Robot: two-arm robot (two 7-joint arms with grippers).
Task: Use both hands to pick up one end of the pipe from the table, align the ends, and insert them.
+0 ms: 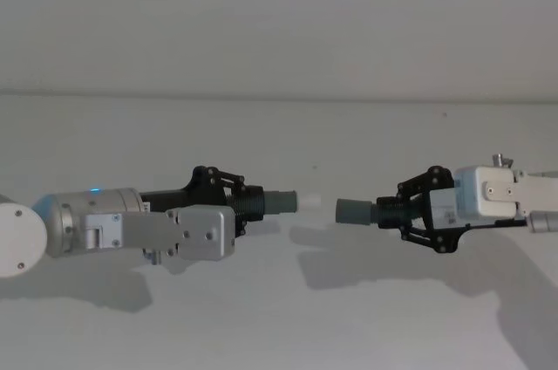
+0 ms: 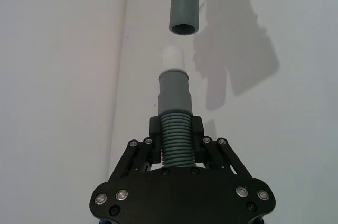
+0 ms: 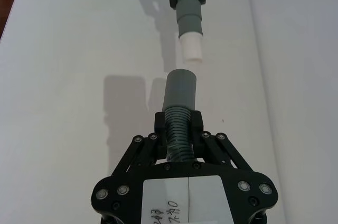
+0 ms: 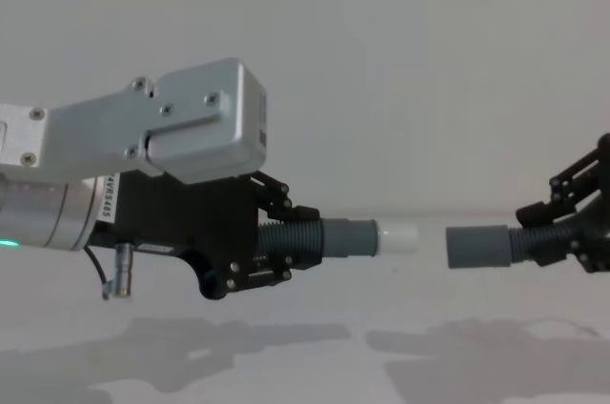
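The left black skeletal parallel-jaw gripper (image 1: 234, 204) is pressed onto the ribbed section of a dark grey flexible ribbed hose piece (image 4: 291, 239), which is held level above the plain matte white-grey table (image 1: 279, 318). Its smooth grey cuff (image 2: 174, 91) ends in a short white tip (image 4: 397, 237) pointed toward the other arm. The right black skeletal parallel-jaw gripper (image 1: 408, 212) is clamped on the ribs of a second dark grey ribbed hose piece (image 3: 177, 131), also held clear of the table. Its open smooth grey cuff (image 1: 354, 211) faces the white tip. The two ends are roughly in line, near each other, and apart. Shadows of both arms are cast on the table below.
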